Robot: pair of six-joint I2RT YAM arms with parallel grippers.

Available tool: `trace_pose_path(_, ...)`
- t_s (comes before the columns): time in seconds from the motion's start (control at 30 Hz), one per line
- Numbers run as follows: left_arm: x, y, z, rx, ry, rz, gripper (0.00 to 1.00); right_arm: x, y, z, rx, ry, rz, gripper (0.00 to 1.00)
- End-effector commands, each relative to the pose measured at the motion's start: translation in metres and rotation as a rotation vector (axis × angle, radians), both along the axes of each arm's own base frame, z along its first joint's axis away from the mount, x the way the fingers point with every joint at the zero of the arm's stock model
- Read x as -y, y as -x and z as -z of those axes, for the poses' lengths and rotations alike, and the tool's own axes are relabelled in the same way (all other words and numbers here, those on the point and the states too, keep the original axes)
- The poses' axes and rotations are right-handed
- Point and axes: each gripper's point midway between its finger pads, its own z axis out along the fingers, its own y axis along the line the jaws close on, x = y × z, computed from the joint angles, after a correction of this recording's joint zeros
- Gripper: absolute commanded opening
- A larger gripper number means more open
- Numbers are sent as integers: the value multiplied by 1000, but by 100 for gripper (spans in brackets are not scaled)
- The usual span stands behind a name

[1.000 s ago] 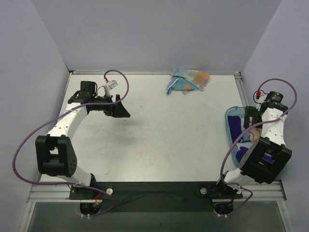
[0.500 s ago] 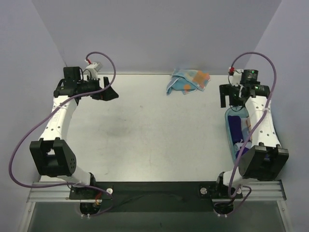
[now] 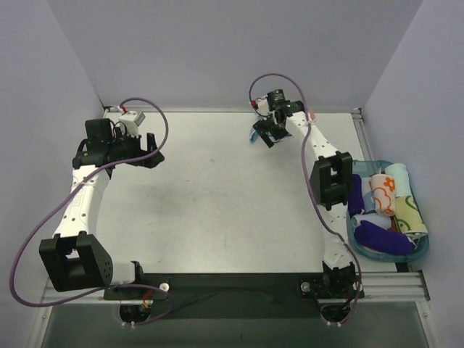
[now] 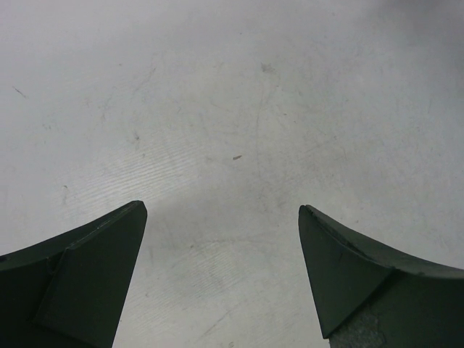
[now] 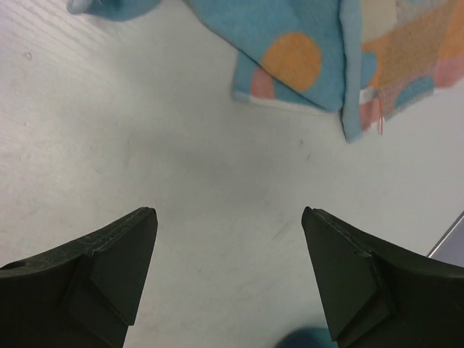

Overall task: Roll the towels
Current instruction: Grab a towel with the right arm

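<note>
A light blue towel (image 5: 304, 43) with orange dots and patches lies crumpled on the table at the far edge. In the top view my right arm hides most of it. My right gripper (image 5: 228, 212) (image 3: 262, 136) hangs open just short of the towel's near edge, with bare table between its fingers. A white towel with orange prints (image 3: 382, 194) lies rolled in the basket at the right. At the far left, my left gripper (image 4: 221, 206) (image 3: 154, 151) is open over bare table and holds nothing.
A teal basket (image 3: 420, 250) at the right edge holds several rolled cloths, among them purple rolls (image 3: 380, 235) and a yellow-patterned one (image 3: 409, 214). Walls close the table at the back and both sides. A metal rail (image 3: 355, 116) runs along the far right corner.
My right arm has swung from over the basket to the far middle, above the blue towel, and the basket's contents now show. My left gripper has drawn back toward the far left.
</note>
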Motion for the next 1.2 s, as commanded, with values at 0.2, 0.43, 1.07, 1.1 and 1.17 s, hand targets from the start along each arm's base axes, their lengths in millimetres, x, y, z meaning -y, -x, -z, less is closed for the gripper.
trace_pose_path(0.2,-5,11,10,16,-46,8,97,-49,-53,35,124,107,-56,78)
trace_pose_path(0.43,-4,15,24,-28,-25,4,97,-77,-58,50,126,-47,10,79)
trace_pose_path(1.07,-2,24,22,-65,30,6,97,-114,-87,59,199,-301,188,74)
trace_pose_path(1.1,-1,24,19,-57,34,8,97,-113,-88,59,200,-300,190,70)
trace_pose_path(1.17,0,23,17,-65,50,0,97,-112,-89,58,205,-303,204,60)
